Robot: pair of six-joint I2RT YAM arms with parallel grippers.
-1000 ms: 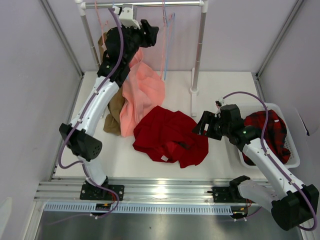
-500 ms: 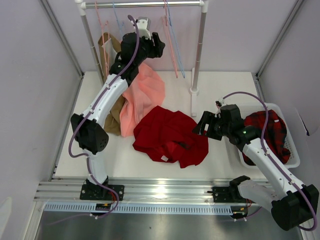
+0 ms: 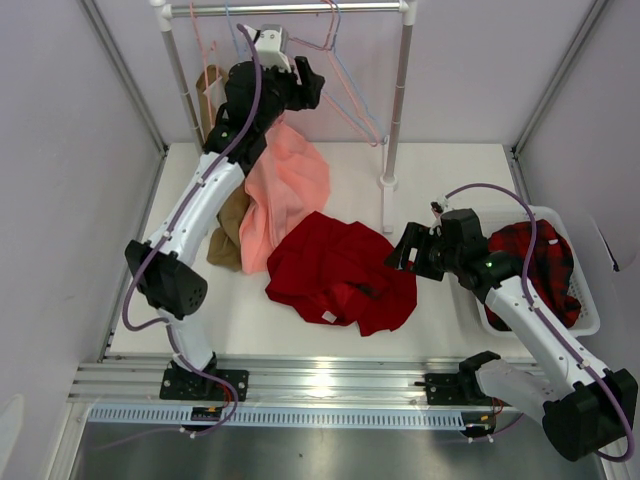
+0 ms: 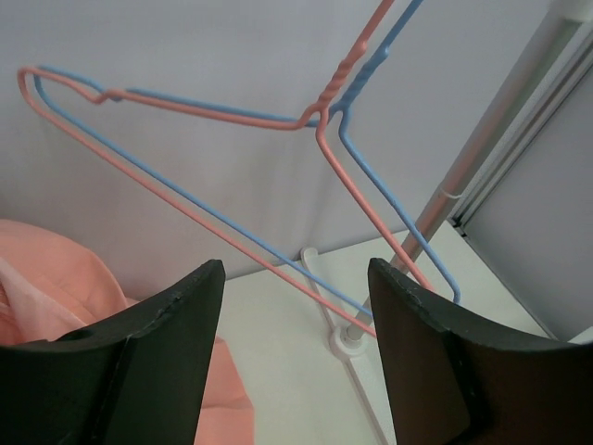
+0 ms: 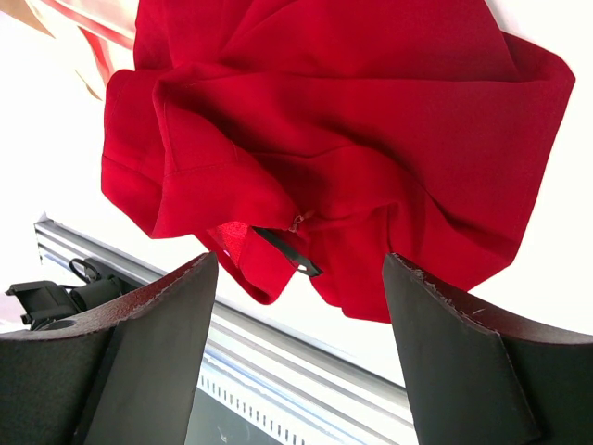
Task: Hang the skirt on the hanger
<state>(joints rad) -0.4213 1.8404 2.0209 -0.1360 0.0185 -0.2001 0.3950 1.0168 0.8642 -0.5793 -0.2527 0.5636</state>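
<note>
The dark red skirt (image 3: 340, 270) lies crumpled mid-table, its small white label (image 3: 328, 317) at the near edge; it fills the right wrist view (image 5: 352, 139). The pale pink hanger (image 3: 348, 103) hangs from the rail, swung out to the right beside a light blue hanger (image 3: 366, 112). My left gripper (image 3: 308, 82) is raised near the rail, open and empty. In its wrist view, the pink hanger (image 4: 335, 82) and blue hanger (image 4: 308, 275) hang just ahead of the open left gripper (image 4: 295, 269). My right gripper (image 3: 398, 252) is open at the skirt's right edge, and the right wrist view shows it empty (image 5: 301, 260).
A salmon-pink garment (image 3: 285, 185) and a brown garment (image 3: 225, 215) hang down at the back left. The rack's rail (image 3: 300, 8) and right post (image 3: 397, 100) stand at the back. A white basket (image 3: 590, 320) at the right holds red-and-black plaid cloth (image 3: 535, 265).
My left gripper moved down a little. The pink and blue hangers swung from hanging edge-on to spread out toward the right. The right arm and skirt have not moved.
</note>
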